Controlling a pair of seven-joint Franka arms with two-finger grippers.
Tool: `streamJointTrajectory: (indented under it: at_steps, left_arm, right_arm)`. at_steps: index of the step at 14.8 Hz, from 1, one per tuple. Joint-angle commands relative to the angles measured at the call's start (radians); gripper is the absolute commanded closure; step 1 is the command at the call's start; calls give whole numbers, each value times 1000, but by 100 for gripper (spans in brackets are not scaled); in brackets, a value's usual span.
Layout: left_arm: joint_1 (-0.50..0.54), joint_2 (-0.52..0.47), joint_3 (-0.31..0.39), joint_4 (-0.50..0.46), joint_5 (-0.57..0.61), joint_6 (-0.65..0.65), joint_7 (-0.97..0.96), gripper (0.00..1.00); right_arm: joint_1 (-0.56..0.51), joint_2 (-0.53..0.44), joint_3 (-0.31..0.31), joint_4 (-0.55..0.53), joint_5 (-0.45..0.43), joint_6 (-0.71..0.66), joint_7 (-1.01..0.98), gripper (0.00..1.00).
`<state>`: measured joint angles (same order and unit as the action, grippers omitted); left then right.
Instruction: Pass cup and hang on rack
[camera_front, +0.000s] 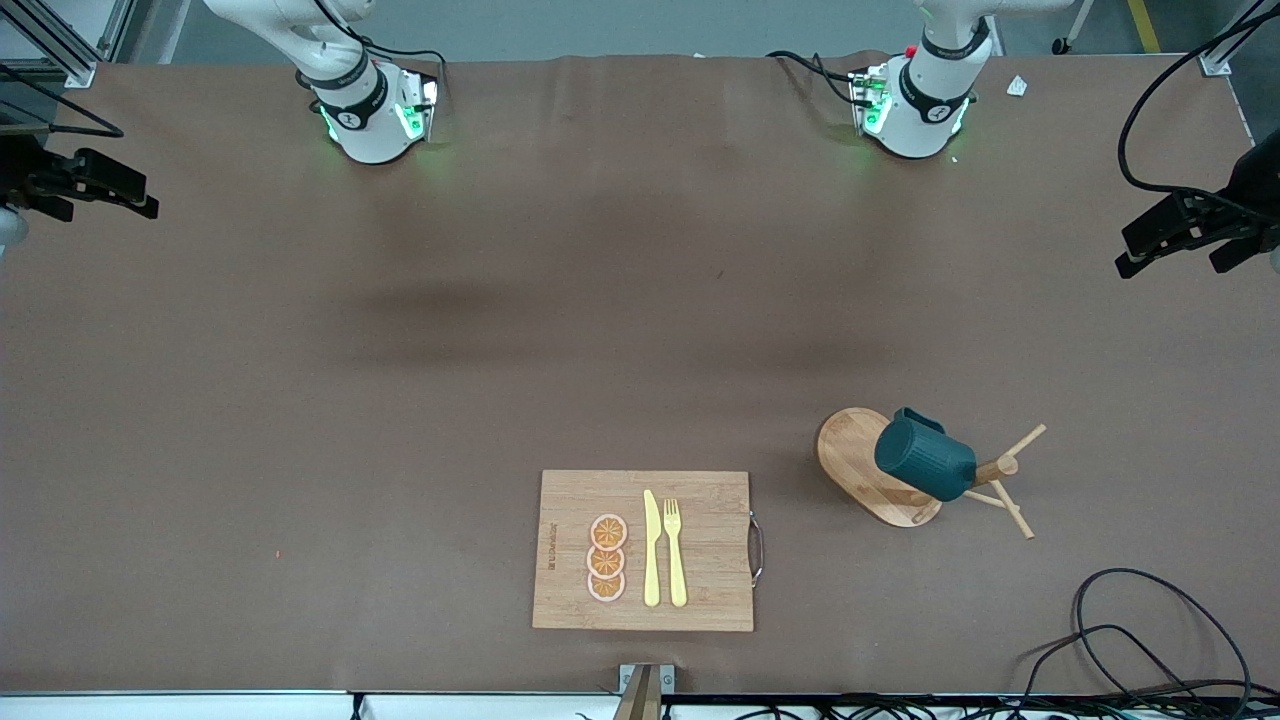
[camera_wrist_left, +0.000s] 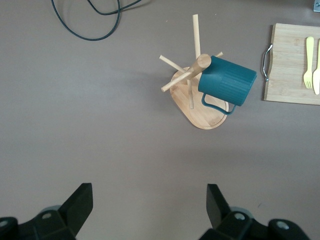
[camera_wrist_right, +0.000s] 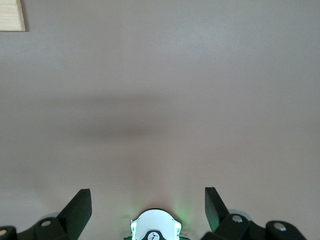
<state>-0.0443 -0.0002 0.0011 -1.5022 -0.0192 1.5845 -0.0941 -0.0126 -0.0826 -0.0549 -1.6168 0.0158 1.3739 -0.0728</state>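
both grippers, left and right, wait spread and empty at the table ends while the cup hangs with a peg inside its mouth on the rack; it looks rigid, glazed-slick, breakable, best pinched across the rim wall.

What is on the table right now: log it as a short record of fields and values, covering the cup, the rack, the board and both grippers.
cup: dark teal ribbed mug, hanging tilted on a peg of the rack
rack: light wooden mug tree, oval base, toward the left arm's end of the table
board: rectangular wooden cutting board, carrying orange slices, yellow knife, yellow fork
left gripper: open, empty, waiting
right gripper: open, empty, over bare table
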Motion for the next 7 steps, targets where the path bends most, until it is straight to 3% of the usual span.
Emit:
streamJointTrajectory:
  at_steps: [1,7]
  left_arm:
    - [-5,-15,2,-10,16,12,8,0]
    - [-11,-15,0,-9,16,12,20,0]
  right_arm:
    - [-14,-11,6,-12,0,-3,-16,0]
    - [-14,-12,6,-12,0,-3,-15,0]
